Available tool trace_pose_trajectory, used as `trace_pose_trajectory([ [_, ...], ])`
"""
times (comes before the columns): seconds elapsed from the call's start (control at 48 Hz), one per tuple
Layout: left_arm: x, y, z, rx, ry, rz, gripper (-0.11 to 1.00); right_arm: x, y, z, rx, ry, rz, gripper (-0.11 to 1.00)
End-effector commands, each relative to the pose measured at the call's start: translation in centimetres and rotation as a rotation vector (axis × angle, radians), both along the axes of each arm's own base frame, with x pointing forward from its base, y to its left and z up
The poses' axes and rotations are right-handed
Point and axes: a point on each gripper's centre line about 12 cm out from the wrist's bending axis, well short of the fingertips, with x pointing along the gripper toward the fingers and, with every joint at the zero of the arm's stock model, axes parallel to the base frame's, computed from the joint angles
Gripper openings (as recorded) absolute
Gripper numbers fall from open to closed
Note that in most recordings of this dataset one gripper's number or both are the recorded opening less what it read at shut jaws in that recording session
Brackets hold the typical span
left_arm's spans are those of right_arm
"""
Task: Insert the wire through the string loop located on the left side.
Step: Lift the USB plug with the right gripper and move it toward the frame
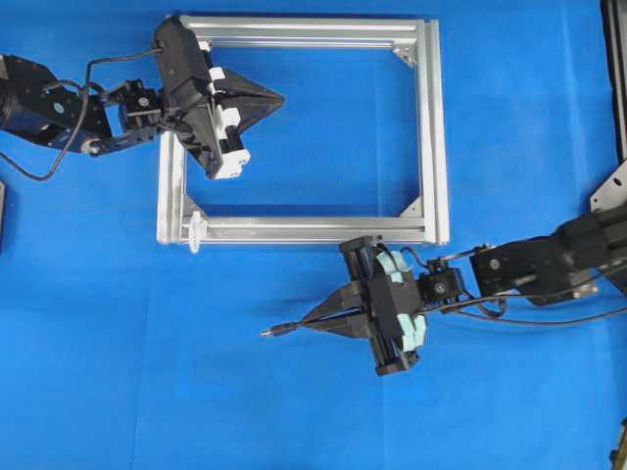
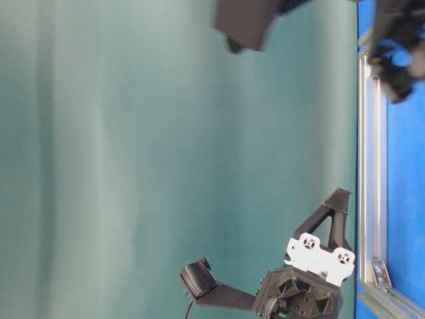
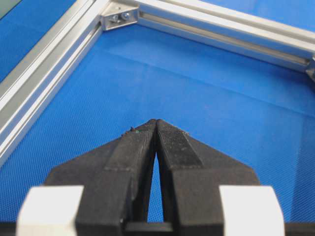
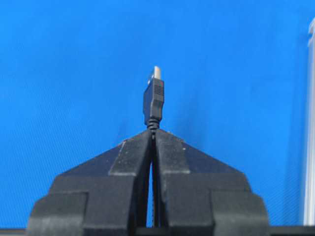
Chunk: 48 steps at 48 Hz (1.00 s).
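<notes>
In the overhead view a silver frame (image 1: 428,127) lies flat on the blue table (image 1: 118,352), filling the upper middle of the picture; the string loop (image 1: 197,231) shows as a small white shape at the frame's lower left corner, just against the bottom rail, too small to read in detail.

The left gripper (image 1: 277,98) reaches in from the upper left, its tips over the blue area inside the frame near the top rail; its fingers (image 3: 142,142) are pressed together with nothing between them, as the left wrist view shows, and a corner bracket (image 3: 116,16) of the frame sits at the upper left of that view.

The right gripper (image 1: 306,324) comes in from the right edge and lies below the frame, in the lower middle of the overhead picture, pointing left; its fingers (image 4: 133,152) are pinched on the wire (image 4: 153,101) just behind the plug; the dark plug with its metal tip sticks out past the fingertips, toward the left in the overhead view, well apart from the string loop and lower in the picture than it; the rest of the wire trails off to the right along the arm.

The table-level view is turned on its side; it shows one gripper's black body with white parts at the lower right beside the frame rail.
</notes>
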Motion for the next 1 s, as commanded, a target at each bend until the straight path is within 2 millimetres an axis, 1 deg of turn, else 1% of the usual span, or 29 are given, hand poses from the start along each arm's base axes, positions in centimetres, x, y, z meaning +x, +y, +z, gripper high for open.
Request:
trace_pose_trajectory([
  [0.0,0.1,0.1,1.5,0.013,-0.042,0.001,0.0,0.2,0.0,3.1,0.015,-0.06,-0.002,-0.01],
  [0.187,0.1,0.1,1.5,0.014,-0.044,0.001,0.0,-0.2,-0.4,5.9,0.019,-0.07,-0.012,-0.01],
  [0.333,0.1,0.1,1.5,0.013,-0.043,0.001,0.0,-0.4,-0.5,7.0,0.02,-0.073,-0.013,-0.01],
  [0.979,0.1,0.1,1.4,0.013,-0.041,0.001,0.0,-0.4,-0.6,7.1,0.014,-0.074,-0.011,-0.01],
])
